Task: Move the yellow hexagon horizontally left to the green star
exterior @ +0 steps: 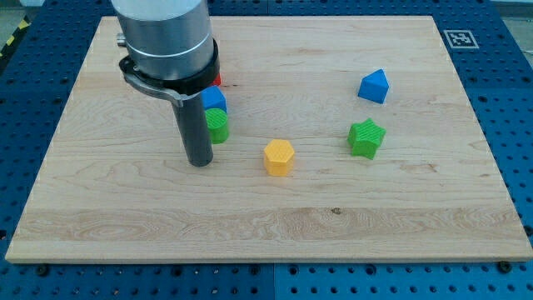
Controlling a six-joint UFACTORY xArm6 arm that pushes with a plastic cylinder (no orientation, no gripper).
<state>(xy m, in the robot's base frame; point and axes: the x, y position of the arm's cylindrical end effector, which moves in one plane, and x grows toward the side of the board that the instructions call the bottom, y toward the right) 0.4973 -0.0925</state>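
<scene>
Hexagon (279, 157) sits mid-worktop (266, 225), star (366, 137) to the view's right, my tip (200, 162) to its left.

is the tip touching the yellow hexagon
Apart. The camera view shows a clear strip of bare board between my tip and the yellow hexagon, which sits to the tip's right in the view.

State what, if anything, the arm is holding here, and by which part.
Nothing is held. My tip rests free on the board, left of the yellow hexagon, touching no block.
</scene>
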